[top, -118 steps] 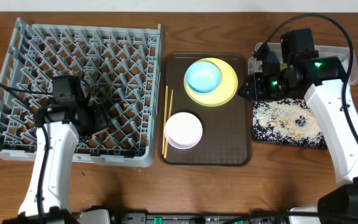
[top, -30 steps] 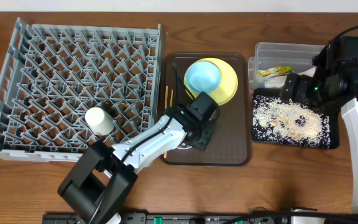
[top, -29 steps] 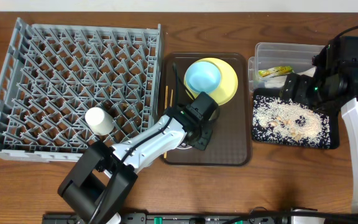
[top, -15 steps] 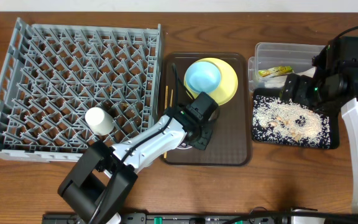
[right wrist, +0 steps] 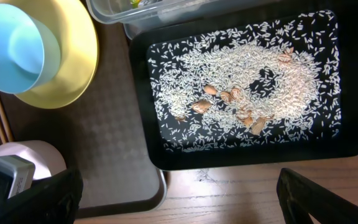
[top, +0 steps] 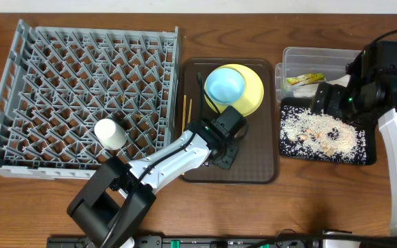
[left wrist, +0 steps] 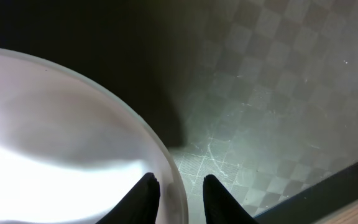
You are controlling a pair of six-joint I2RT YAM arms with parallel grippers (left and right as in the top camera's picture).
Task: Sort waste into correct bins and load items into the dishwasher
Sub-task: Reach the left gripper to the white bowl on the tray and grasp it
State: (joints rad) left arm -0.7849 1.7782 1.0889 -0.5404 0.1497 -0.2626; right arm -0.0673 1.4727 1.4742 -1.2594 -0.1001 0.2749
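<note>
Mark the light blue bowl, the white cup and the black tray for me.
light blue bowl (top: 225, 84), overhead view, inner bottom.
white cup (top: 109, 133), overhead view, its side.
black tray (right wrist: 241, 160), right wrist view, bare front floor.

Pinkish-white bowl (left wrist: 61, 143) upright on brown tray (left wrist: 272, 112).

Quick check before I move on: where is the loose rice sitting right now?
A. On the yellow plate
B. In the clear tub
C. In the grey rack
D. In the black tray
D: the rice lies spread over the floor of the black tray, seen in both the right wrist and overhead views.
</note>
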